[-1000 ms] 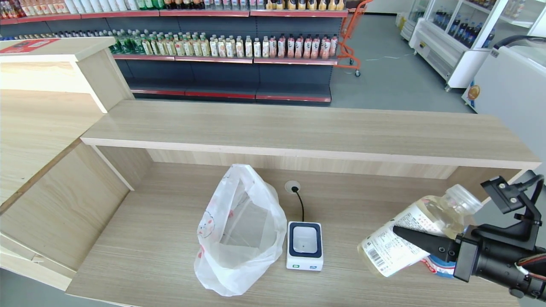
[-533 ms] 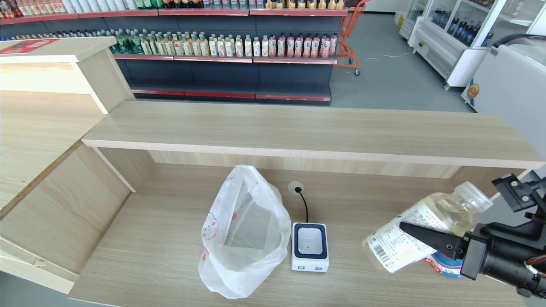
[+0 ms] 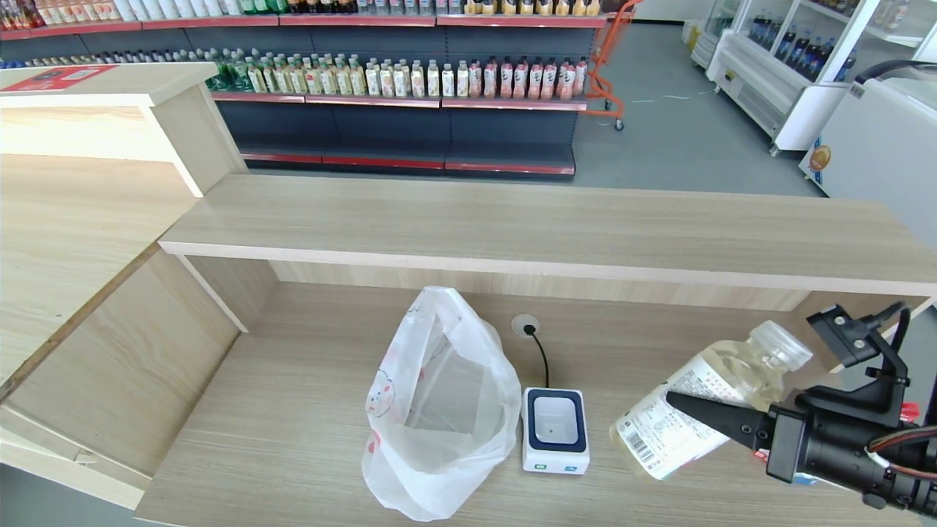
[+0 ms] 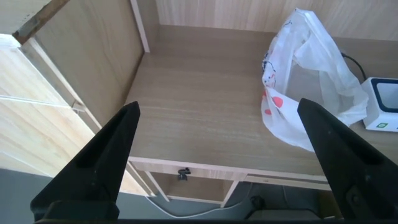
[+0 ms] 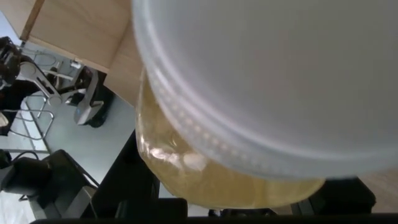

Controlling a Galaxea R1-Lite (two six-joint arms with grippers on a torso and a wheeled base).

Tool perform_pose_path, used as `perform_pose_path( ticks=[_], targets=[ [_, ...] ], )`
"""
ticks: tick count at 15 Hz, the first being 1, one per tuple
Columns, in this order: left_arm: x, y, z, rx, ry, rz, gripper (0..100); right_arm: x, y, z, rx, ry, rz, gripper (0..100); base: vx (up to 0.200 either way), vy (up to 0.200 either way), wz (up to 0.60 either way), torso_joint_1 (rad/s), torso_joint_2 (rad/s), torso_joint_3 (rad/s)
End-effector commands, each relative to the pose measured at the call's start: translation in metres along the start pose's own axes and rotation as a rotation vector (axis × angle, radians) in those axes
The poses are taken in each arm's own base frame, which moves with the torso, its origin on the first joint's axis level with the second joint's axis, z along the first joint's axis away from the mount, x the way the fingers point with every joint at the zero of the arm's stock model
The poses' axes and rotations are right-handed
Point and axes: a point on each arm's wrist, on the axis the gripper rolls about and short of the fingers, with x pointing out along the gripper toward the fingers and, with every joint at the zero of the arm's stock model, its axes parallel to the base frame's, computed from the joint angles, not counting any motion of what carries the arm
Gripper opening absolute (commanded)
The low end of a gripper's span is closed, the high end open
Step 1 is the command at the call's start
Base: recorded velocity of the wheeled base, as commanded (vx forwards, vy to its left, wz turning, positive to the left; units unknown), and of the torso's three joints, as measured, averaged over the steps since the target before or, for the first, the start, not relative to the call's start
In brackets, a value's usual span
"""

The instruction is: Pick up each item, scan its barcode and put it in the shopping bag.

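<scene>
Head view: the right gripper [image 3: 687,419] is clamped on a bottle [image 3: 714,379] of pale yellow drink. The bottle is tilted, cap up and barcode end low, over the right end of the lower desk [image 3: 293,410] near its front edge. The shopping bag [image 3: 439,410] stands open mid front edge, with the scanner [image 3: 555,430] just beside it, on the bottle's side.

Left wrist view: the left gripper [image 4: 219,106] is spread wide with nothing in it, out past the desk's front edge, left of the bag.

Right wrist view: the bottle's clear cap is right up close.
</scene>
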Motion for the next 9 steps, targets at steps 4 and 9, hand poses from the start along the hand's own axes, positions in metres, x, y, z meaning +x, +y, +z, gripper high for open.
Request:
perform_pose_path(
  ticks=[4,9],
  targets=[
    [0.0,0.0,0.0,0.0,-0.001,0.001,100,0.026,-0.014,-0.017,0.046,0.129,-0.026,0,0.0,0.1,0.0,0.001,0.0,0.002],
    [0.0,0.0,0.0,0.0,-0.001,0.001,100,0.069,-0.019,-0.029,-0.02,0.23,-0.012,0,0.0,0.0,0.0,0.0,0.0,0.0]
  ],
)
